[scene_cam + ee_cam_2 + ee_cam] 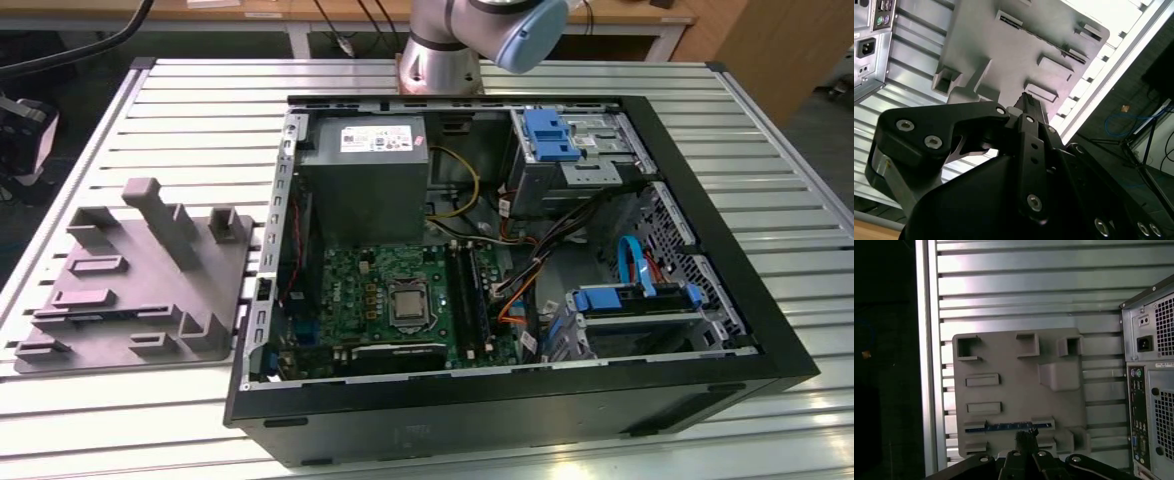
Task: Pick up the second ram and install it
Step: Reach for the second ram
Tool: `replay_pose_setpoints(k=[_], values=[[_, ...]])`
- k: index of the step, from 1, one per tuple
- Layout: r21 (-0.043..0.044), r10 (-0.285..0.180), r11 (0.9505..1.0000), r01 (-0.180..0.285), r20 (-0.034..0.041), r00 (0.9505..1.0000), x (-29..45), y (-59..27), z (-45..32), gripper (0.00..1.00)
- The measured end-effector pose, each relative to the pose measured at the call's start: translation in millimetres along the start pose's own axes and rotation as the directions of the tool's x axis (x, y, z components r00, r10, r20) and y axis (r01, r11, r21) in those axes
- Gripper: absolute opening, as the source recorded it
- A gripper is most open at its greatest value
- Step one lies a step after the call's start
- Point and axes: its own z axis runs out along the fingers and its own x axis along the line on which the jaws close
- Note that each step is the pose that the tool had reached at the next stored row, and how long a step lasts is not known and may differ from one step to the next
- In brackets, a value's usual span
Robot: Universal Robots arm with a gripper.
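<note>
While it hangs over the grey plastic block with slots and upright posts (pixel 1004 360), the black two-fingered claw (pixel 1026 436) has its tips pressed together with nothing between them; both wrist views show the same, and in the second wrist view the claw (pixel 1025 98) is clear of the block (pixel 1019 55), not touching it. The second ram (pixel 1004 427), a long, thin, dark bluish memory stick seen edge-on, stands in a long slot of that block, closest to the claw's tips in the first wrist view. In the exterior view the block (pixel 134 290) lies on the ribbed silver metal counter (pixel 200 110), to the exterior view's left of the open black computer tower (pixel 534 420), which lies on its side with its green motherboard (pixel 360 290) exposed. The tower's rear panel (pixel 1154 390) faces the block.
</note>
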Motion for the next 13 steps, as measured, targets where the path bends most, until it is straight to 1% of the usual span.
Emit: replay_pose_setpoints(k=[4,13], values=[[0.0009,0.000,1.0000,0.000,0.0001,1.0000,0.8,-3.0,3.1,0.10],[0.0035,0.000,1.0000,0.000,0.0002,1.0000,4.8,-6.7,8.1,0.10]])
